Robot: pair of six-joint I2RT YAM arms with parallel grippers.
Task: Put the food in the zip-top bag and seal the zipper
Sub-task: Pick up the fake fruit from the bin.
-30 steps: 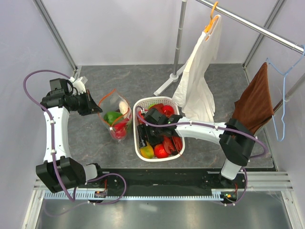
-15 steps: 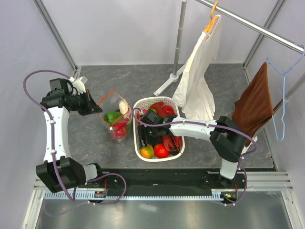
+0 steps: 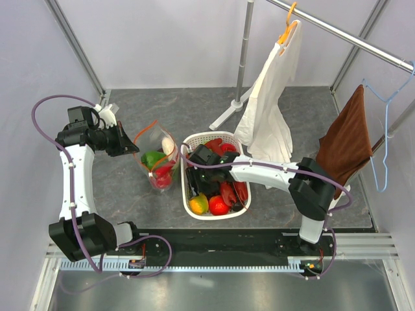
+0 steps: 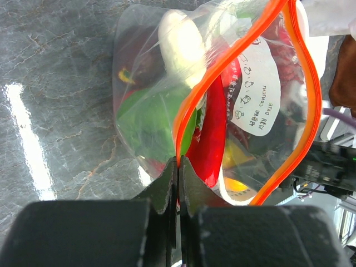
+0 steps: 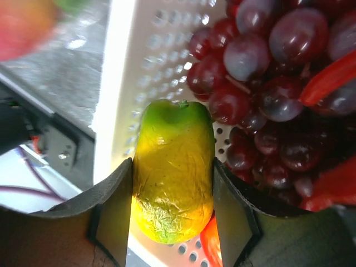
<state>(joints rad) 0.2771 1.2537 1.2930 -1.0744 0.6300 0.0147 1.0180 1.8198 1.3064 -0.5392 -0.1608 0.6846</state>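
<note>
The clear zip-top bag (image 3: 157, 162) stands open left of the basket, holding food: a green pepper (image 4: 150, 122), a white radish (image 4: 181, 39) and a long red piece (image 4: 214, 133). My left gripper (image 4: 178, 161) is shut on the orange-red zipper (image 4: 192, 105) at the bag's near lip, holding the mouth up. Inside the white basket (image 3: 214, 138) my right gripper (image 5: 172, 164) reaches down at the near-left corner. Its fingers press both sides of a yellow-green fruit (image 5: 172, 189) lying on the basket floor. Dark red grapes (image 5: 267, 61) lie beside it.
The basket also holds a red round fruit (image 3: 218, 205) and other red pieces. A white cloth (image 3: 269, 116) and a brown cloth (image 3: 347, 139) hang from a rack at the back right. The rack's foot (image 3: 227, 116) rests behind the basket.
My right gripper has shifted toward the basket's near-left corner and its jaws have narrowed onto the yellow-green fruit. The left arm and the bag have not moved.
</note>
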